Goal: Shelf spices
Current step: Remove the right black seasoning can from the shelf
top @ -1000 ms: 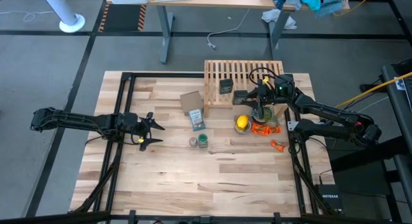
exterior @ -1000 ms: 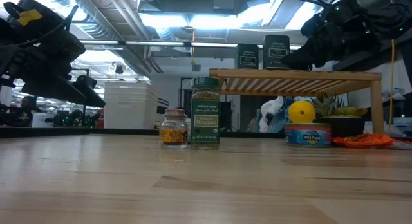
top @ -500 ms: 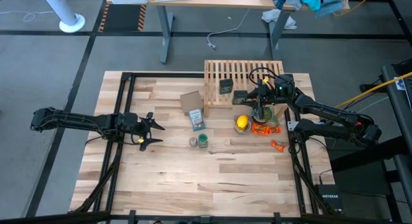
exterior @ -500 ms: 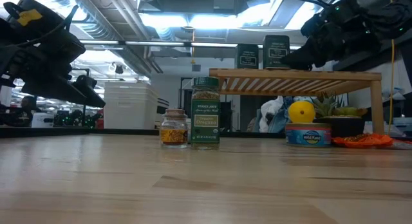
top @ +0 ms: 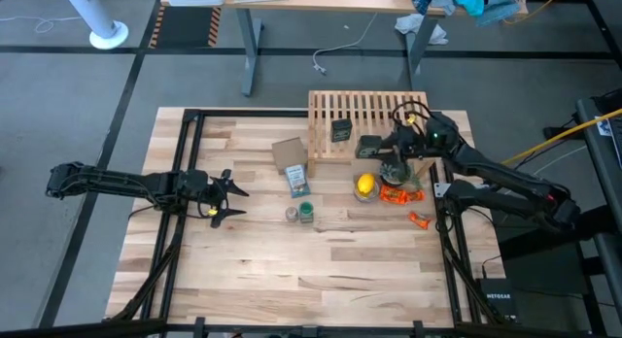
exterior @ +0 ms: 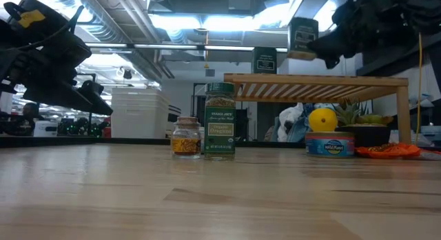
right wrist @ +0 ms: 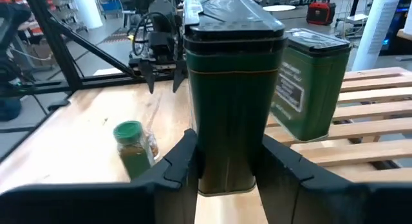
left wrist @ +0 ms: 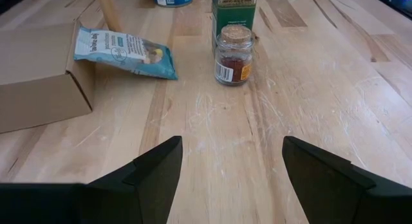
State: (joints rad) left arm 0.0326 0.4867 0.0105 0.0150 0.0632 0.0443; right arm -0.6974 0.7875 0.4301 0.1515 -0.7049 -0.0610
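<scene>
Right tool [right wrist: 225, 166]: fingers closed on a dark tin [right wrist: 232, 89], held upright above the shelf [top: 369, 113]. Risk: the tin could slip, or knock the green-labelled tin [right wrist: 309, 89] standing beside it on the slats. Left tool [left wrist: 232, 176]: jaws wide, empty, over the table [top: 292, 270]. Green bottle [exterior: 220, 121] and glass jar [exterior: 186, 136] remain on the table, unshelved.

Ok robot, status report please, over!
Right gripper shut on dark rectangular tin, lifted above light wooden slatted shelf. Green-labelled tin on shelf. Left gripper open, waiting left. Nothing blocking.
</scene>
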